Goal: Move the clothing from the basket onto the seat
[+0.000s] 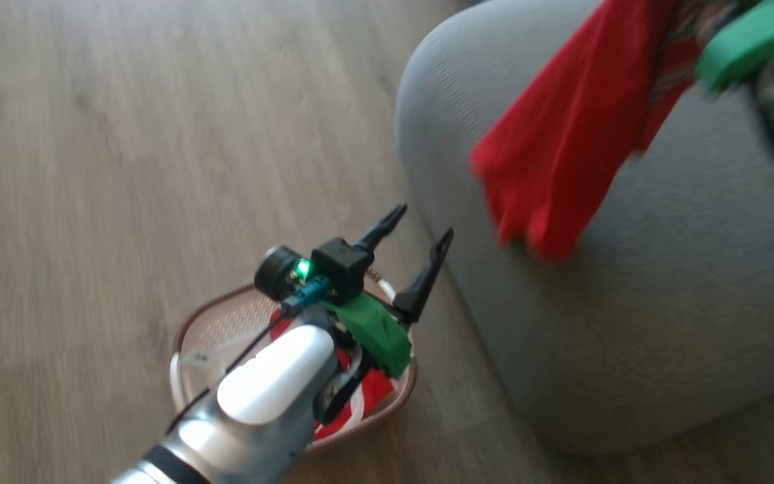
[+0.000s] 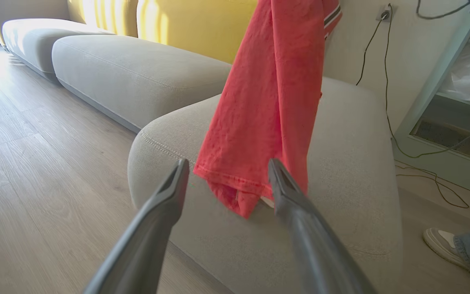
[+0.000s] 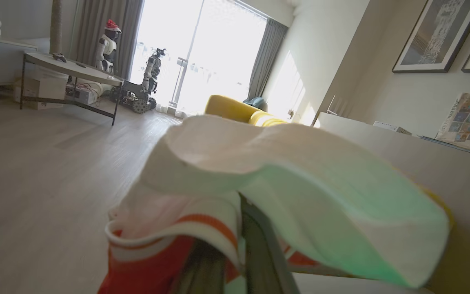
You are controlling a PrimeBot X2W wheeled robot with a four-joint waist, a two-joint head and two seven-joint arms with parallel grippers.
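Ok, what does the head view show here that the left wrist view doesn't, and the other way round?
Head view adds: the basket on the floor, a red and white garment lying in it, and the left arm's pale forearm above it. Left wrist view adds: yellow back cushions, a wall socket with cables, and a person's shoe. Both: the open left gripper, the red garment hanging over the grey seat, and the wood floor.

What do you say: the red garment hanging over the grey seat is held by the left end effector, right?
Wrong: the right end effector holds the red garment over the grey seat, as the head and right wrist views show.
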